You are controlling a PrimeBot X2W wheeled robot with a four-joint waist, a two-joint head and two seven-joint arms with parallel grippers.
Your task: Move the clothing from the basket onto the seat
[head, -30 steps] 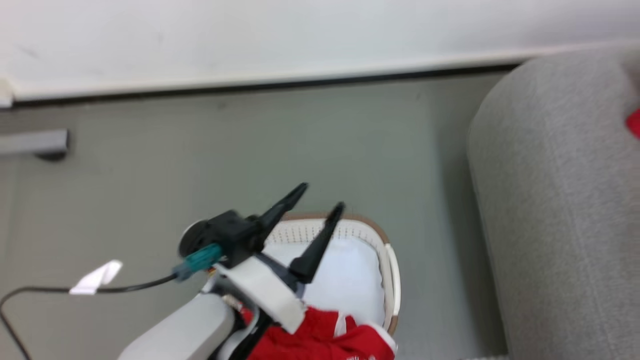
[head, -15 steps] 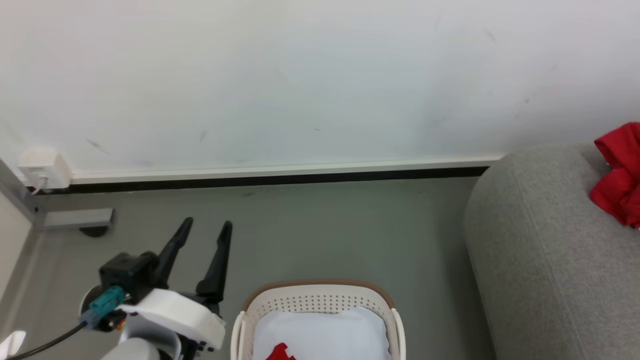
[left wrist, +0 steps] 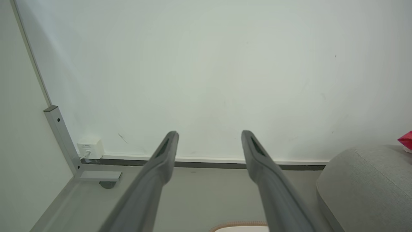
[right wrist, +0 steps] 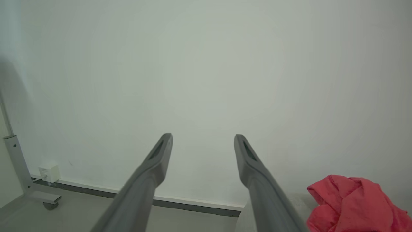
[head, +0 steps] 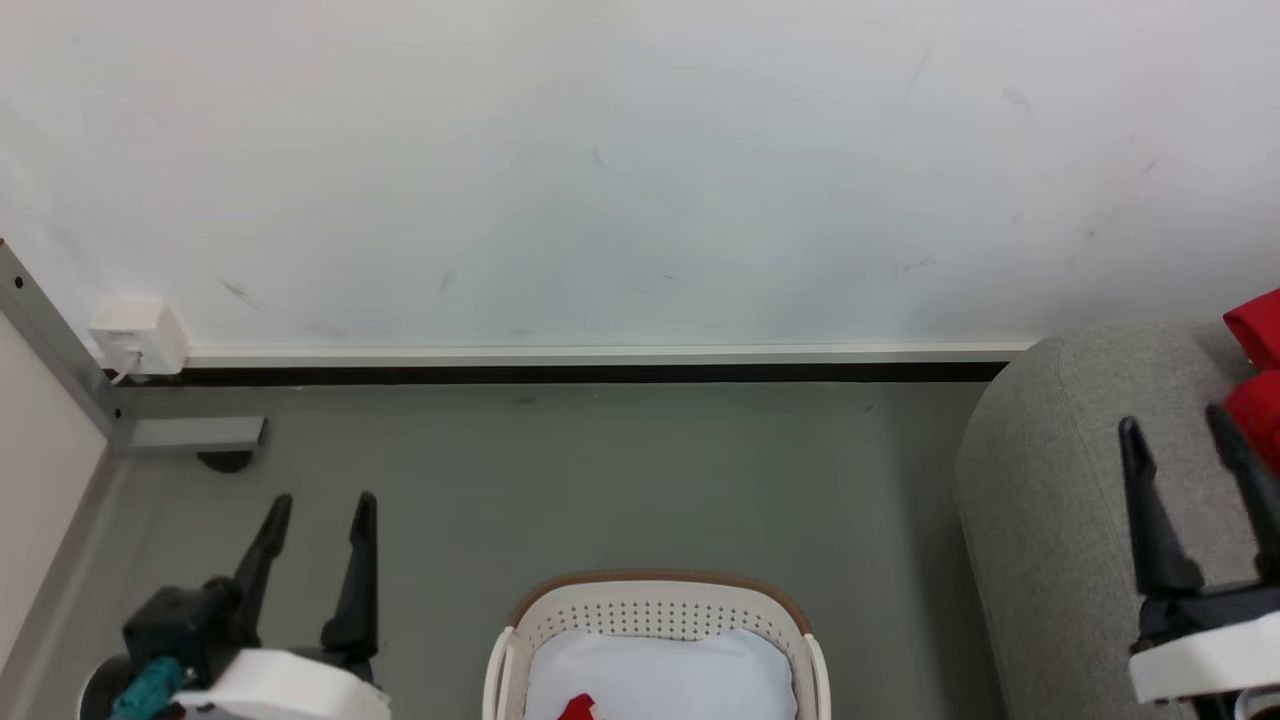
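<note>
The left gripper (head: 324,500) and right gripper (head: 1174,420) both hang empty, fingers spread wide. Bright red fabric clothing (head: 1255,390) lies bunched at the right edge of the large grey woven seat (head: 1050,500). A red scrap (head: 578,708) lies on the white lining sheet (head: 660,675) inside the cream perforated plastic basket (head: 650,595).

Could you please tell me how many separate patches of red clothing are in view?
2. One heap lies on the seat at the head view's right edge; one small scrap shows in the basket, on the white lining. More may be hidden below the frame.
</note>
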